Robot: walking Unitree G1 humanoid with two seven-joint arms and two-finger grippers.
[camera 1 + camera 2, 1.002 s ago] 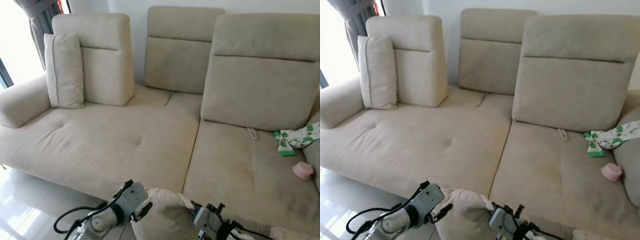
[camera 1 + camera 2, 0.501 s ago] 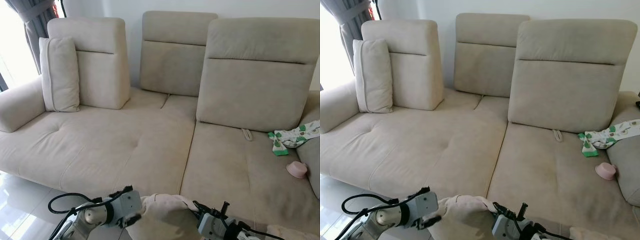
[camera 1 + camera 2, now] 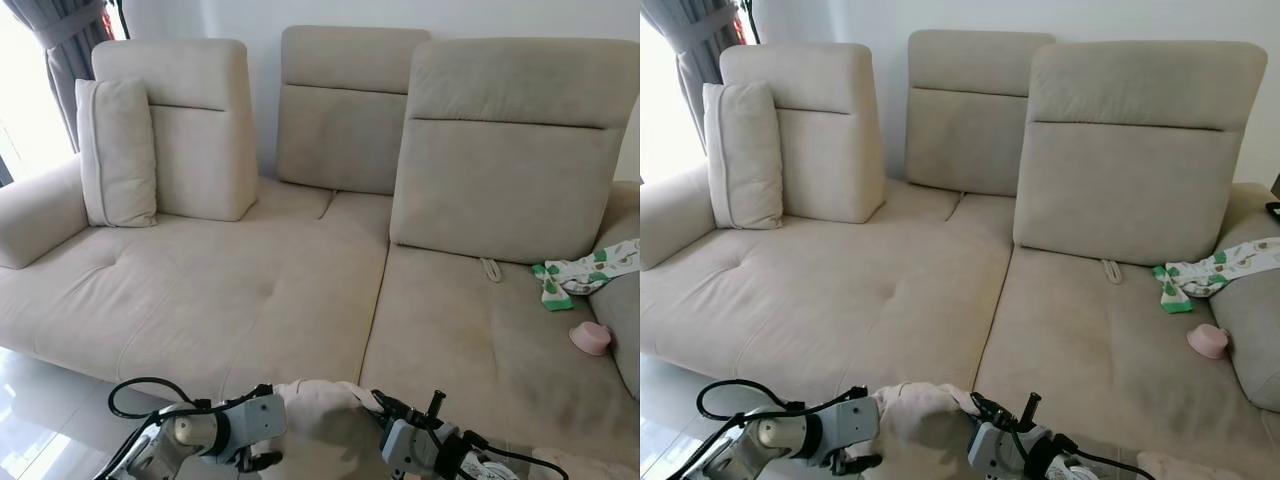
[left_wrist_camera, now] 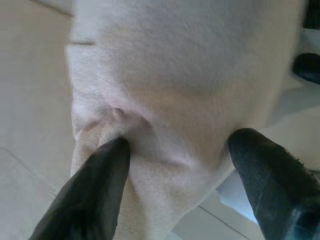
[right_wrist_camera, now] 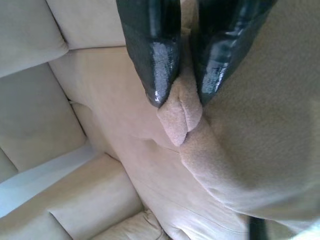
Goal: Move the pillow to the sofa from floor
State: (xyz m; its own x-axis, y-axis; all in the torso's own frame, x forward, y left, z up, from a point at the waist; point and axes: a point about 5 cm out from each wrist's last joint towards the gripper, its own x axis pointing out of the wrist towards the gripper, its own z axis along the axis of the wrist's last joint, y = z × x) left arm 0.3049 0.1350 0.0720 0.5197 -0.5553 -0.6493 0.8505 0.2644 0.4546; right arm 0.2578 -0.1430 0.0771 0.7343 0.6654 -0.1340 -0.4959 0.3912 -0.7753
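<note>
The right gripper holds the beige pillow [image 3: 325, 425] in the air at the front edge of the sofa [image 3: 250, 290]. The left gripper [image 4: 175, 175] has its fingers [image 4: 95, 190] spread wide, pressed into the pillow's side and denting the fabric. The right gripper [image 5: 177, 92] is nearly closed, pinching a fold at the pillow's corner. A cushion [image 3: 115, 150] leans upright by the left armrest; a pink cup [image 3: 590, 338] and patterned cloth [image 3: 580, 275] lie on the right seat.
</note>
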